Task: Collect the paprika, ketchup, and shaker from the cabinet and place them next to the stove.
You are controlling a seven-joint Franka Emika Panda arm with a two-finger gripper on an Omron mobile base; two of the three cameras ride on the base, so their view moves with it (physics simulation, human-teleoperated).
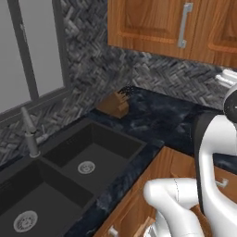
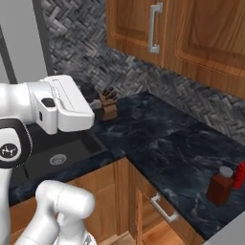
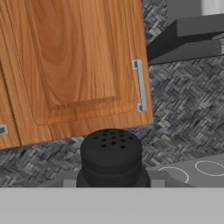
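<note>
Hand view shows the gripper [image 3: 113, 183] clenched on the shaker [image 3: 111, 155]; right base view shows paprika [image 2: 220, 185].

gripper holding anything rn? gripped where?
Yes: the shaker, dark with a perforated top, sits in the shut gripper, gripped low on its body; the fingertips show on both sides of it.

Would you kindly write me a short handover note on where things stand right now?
Gripper: jaws shut on the shaker, seen close up in the hand view, carried in the air in front of closed wooden doors.
Stove: visible ahead, low to the right in the hand view.
Paprika and ketchup: standing on the dark counter at the right edge of the right base view.
Done: two items appear delivered to the counter.
Left: carry the shaker over and set it beside them.
</note>
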